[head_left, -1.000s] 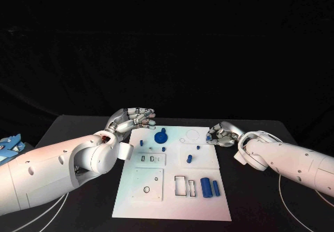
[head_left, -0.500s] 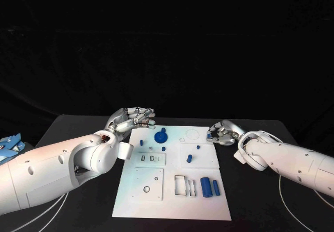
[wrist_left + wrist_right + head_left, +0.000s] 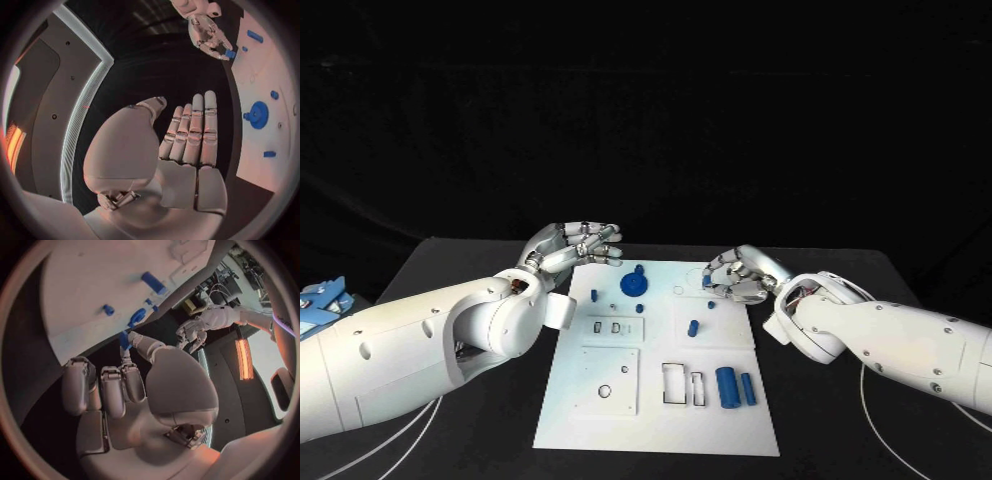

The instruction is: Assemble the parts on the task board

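Note:
The white task board (image 3: 658, 420) lies mid-table with blue parts on it: a round gear-like piece (image 3: 633, 283), a short peg (image 3: 691, 326) and two cylinders (image 3: 727, 386) near its right side. My right hand (image 3: 740, 275) hovers over the board's far right edge, pinching a small blue piece (image 3: 125, 340) between thumb and a finger. The left wrist view shows that piece (image 3: 230, 53) at the right hand's fingertips. My left hand (image 3: 574, 248) hangs by the board's far left corner, holding nothing, its fingers (image 3: 194, 130) side by side and the thumb apart.
A pale blue object (image 3: 318, 300) sits at the table's left edge. Thin white cables (image 3: 891, 440) trail on the black table under both arms. Rectangular slots (image 3: 674, 385) and small holes mark the board's near half.
My right hand has moved left, from beside the board to over its far right edge, carrying the small blue piece. The left hand has stayed put.

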Action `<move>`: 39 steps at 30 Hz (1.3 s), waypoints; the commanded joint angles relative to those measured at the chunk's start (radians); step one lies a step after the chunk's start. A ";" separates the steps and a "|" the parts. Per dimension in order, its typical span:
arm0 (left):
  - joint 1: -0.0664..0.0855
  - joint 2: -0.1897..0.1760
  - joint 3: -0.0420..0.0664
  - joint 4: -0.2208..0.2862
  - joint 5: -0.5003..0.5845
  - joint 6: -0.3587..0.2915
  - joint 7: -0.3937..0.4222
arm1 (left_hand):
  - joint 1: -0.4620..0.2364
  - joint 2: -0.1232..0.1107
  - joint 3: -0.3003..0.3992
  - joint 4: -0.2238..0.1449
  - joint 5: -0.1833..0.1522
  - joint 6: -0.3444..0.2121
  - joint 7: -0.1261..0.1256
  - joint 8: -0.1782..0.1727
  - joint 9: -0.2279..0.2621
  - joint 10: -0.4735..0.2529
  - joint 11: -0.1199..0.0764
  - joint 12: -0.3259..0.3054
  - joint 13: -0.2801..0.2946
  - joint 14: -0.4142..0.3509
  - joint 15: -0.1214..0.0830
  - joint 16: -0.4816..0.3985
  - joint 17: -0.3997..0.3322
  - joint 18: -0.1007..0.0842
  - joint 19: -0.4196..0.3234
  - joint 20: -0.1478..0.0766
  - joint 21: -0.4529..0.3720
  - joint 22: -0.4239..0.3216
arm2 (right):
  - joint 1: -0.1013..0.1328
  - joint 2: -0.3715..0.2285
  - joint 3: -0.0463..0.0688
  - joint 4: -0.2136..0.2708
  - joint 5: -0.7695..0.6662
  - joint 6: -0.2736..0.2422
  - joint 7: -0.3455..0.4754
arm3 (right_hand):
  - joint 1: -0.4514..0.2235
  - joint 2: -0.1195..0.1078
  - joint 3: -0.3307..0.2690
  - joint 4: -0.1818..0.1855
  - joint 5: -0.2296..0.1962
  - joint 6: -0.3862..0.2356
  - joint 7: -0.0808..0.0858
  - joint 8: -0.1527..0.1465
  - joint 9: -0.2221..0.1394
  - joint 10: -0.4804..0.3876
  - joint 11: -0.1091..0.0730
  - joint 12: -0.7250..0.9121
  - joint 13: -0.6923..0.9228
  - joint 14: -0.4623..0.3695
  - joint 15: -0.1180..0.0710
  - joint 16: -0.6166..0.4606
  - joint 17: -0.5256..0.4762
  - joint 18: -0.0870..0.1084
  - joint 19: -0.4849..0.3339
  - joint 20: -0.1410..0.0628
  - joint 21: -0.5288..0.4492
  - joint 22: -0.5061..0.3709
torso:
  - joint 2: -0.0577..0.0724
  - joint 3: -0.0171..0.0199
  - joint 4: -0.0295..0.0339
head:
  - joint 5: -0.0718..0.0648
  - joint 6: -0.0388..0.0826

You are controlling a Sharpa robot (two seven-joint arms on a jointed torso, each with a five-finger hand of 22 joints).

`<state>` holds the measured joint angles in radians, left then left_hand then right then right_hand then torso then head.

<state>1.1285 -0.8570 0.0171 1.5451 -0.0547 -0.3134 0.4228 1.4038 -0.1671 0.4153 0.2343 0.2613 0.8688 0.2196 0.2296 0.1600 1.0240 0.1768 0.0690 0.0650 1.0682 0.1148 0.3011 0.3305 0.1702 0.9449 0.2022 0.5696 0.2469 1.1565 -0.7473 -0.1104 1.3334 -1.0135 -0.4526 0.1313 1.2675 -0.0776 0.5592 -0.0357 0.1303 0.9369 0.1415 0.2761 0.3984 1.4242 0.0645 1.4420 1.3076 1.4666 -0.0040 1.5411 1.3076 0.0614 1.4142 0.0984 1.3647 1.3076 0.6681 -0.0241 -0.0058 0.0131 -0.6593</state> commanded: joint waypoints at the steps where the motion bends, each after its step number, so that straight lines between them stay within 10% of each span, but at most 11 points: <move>1: 0.001 0.003 0.001 -0.001 -0.002 0.016 0.005 | -0.004 0.005 0.000 -0.005 -0.004 -0.007 0.022 -0.004 -0.001 -0.007 0.002 -0.004 0.001 -0.009 0.000 -0.003 0.001 0.008 -0.007 -0.002 0.003 0.001 | 0.003 0.007 0.001 0.057 -0.079 -0.043 -0.104 | -0.005 0.010 0.001 0.006 0.001 0.006 0.000 0.015 0.016 -0.006 -0.005 -0.007 0.083 0.084 -0.006 0.007 0.169 -0.001 0.009 -0.001 0.004 0.050 | -0.002 -0.0003 0.0001 | 0.004 -0.004; 13: 0.001 0.009 0.001 -0.009 -0.002 0.015 0.006 | -0.004 0.005 0.000 -0.005 -0.004 -0.007 0.022 -0.004 -0.001 -0.007 0.002 -0.004 0.001 -0.009 0.000 -0.003 0.001 0.008 -0.007 -0.002 0.003 0.001 | -0.011 0.097 -0.004 0.168 -0.202 -0.048 -0.244 | -0.013 0.013 0.000 0.011 -0.002 0.004 -0.001 0.019 0.018 -0.010 -0.006 -0.012 0.077 0.083 -0.007 0.005 0.165 0.001 0.005 -0.002 -0.002 0.044 | -0.001 -0.0026 0.0024 | 0.021 -0.011; 39: 0.001 0.014 0.001 -0.008 -0.002 0.015 0.006 | -0.004 0.006 0.001 -0.007 -0.004 -0.006 0.022 -0.004 -0.001 -0.007 0.002 -0.004 0.001 -0.009 0.000 -0.005 0.003 0.008 -0.010 -0.001 0.006 0.002 | -0.047 0.264 -0.021 0.073 -0.347 -0.034 -0.335 | -0.032 0.002 -0.009 0.021 0.003 0.004 -0.005 0.029 0.023 -0.010 -0.009 -0.015 0.075 0.082 -0.009 0.004 0.159 0.003 0.000 -0.004 -0.010 0.038 | 0.001 -0.0028 0.0029 | 0.025 -0.022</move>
<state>1.1286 -0.8463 0.0171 1.5350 -0.0548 -0.3133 0.4226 1.4038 -0.1671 0.4153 0.2343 0.2613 0.8688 0.2196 0.2297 0.1602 1.0240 0.1769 0.0690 0.0650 1.0683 0.1147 0.3011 0.3327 0.1701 0.9413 0.1985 0.5695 0.2482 1.1118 -0.4868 -0.1310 1.4101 -1.3247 -0.4954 -0.1814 1.2430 -0.0779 0.5492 -0.0204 0.1273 0.9315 0.1361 0.2771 0.3981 1.4167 0.0571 1.4329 1.3073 1.4666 -0.0039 1.5411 1.3074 0.0614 1.4141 0.0985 1.3610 1.3079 0.6697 -0.0269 -0.0025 0.0375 -0.6795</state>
